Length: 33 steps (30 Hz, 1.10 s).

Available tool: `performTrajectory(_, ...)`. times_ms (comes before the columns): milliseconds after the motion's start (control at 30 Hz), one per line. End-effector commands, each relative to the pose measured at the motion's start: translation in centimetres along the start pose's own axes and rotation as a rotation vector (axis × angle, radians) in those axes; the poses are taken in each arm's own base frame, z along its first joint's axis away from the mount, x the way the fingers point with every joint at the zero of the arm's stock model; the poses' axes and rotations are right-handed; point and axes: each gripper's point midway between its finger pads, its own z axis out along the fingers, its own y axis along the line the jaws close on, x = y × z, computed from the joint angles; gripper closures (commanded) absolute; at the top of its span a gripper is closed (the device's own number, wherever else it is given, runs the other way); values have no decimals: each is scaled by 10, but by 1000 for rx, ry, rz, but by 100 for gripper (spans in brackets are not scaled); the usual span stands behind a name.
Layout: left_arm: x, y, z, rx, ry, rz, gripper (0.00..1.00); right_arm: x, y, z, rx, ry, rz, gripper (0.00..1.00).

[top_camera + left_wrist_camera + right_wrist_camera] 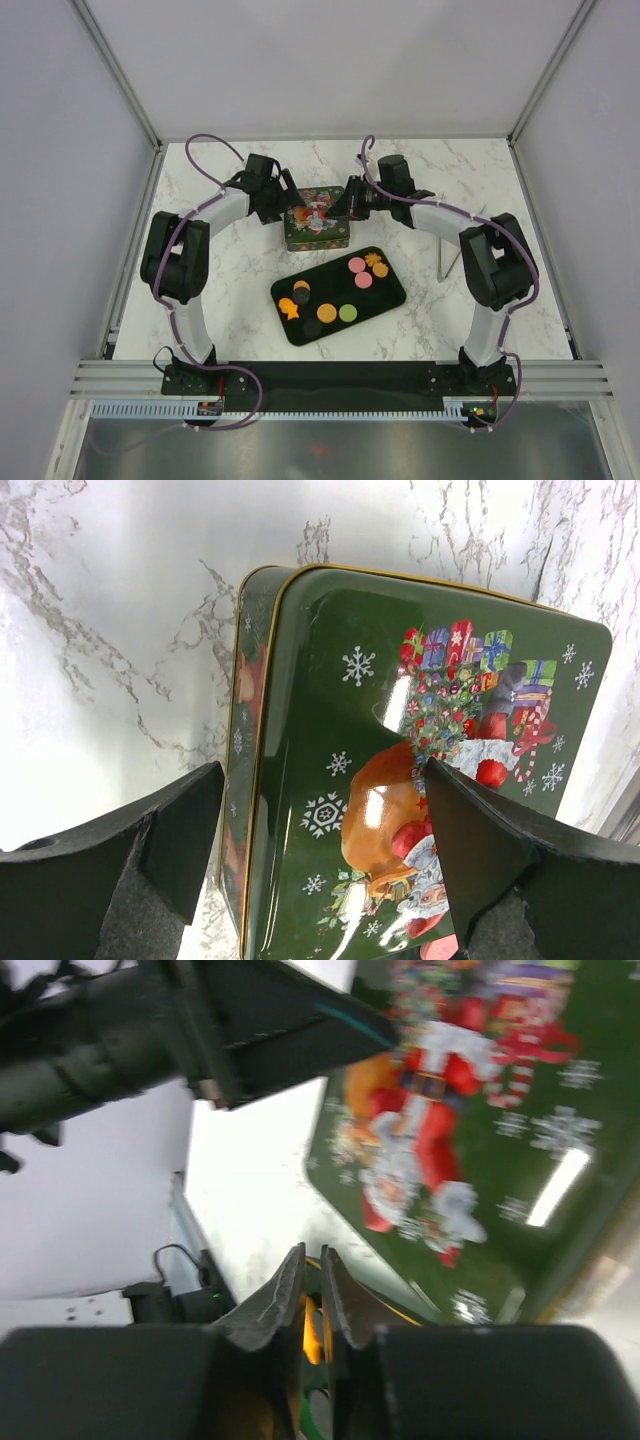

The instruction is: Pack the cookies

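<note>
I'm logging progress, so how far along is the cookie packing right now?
Done: nothing packed; the cookies all lie on the black tray. In hand: the tin looks closed; the left tool is open astride its edge, the right tool seems shut on nothing above its lid, though blurred. Left: opening it and moving every cookie in.

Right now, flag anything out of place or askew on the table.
Nothing spilled: the cookies all lie on the black tray, which sits skewed to the edge of the table. The right gripper is shut on nothing above the tin lid, which may sit slightly off square; that view is too blurred to be sure.
</note>
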Motion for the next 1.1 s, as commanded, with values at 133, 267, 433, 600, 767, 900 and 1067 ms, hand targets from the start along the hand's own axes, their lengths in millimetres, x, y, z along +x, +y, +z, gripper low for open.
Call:
performTrajectory(133,4,0,3,-9,40,46,11,28,-10,26,-211,9,149,94)
performTrajectory(267,5,0,4,-11,43,48,11,72,-66,33,-218,37,322,100)
performTrajectory(433,3,1,4,-18,40,54,11,75,-70,33,-245,25,306,100)
performTrajectory(600,1,0,3,-22,32,56,11,58,-53,28,-230,27,234,99)
performTrajectory(767,-4,-2,-1,-23,24,69,11,29,-23,16,-256,-6,161,97)
performTrajectory(900,-15,-6,-8,-22,-1,86,11,6,3,-1,-241,-39,89,89)
performTrajectory(1067,-46,-24,-30,9,-73,135,10,-27,31,-27,-200,-115,-28,68)
